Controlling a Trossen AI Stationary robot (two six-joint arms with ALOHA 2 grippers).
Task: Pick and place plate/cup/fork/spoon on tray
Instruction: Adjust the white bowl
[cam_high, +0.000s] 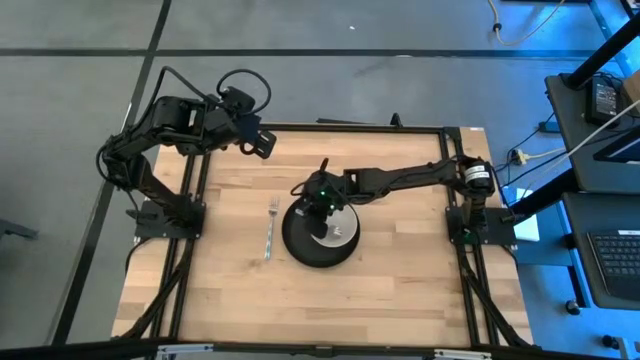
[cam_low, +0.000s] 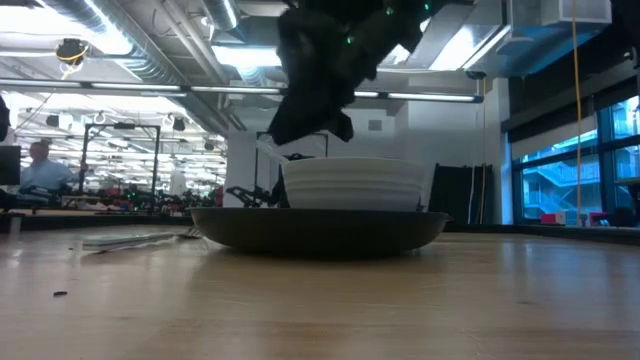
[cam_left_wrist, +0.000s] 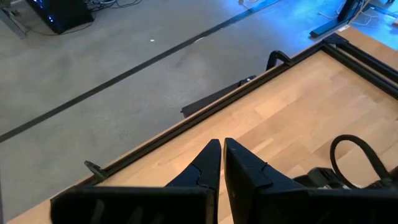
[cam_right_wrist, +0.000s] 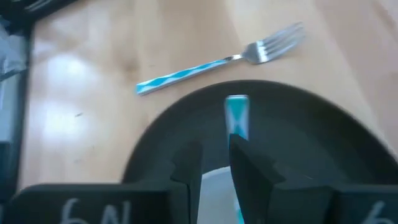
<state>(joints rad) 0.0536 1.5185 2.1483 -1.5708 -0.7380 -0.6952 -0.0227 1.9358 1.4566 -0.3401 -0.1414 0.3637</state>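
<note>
Right wrist view: right gripper (cam_right_wrist: 214, 162), jaws parted, is closing on the spoon (cam_right_wrist: 236, 118) over the plate (cam_right_wrist: 323, 143); the fork (cam_right_wrist: 217, 62), at plate's 9 o'clock, comes next. Left gripper (cam_left_wrist: 222, 163) is waiting, jaws pressed together.

The white round cup (cam_high: 338, 232) sits on the flat round black plate (cam_high: 300, 246) mid-desk (cam_high: 400, 280). The slim silver metal fork (cam_high: 271, 228) lies on the desk just left of the plate.

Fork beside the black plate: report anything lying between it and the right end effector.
The spoon's handle does. The slim silver metal fork lies on bare wood beside the round matte-black plate, over which the right end effector hovers.
</note>
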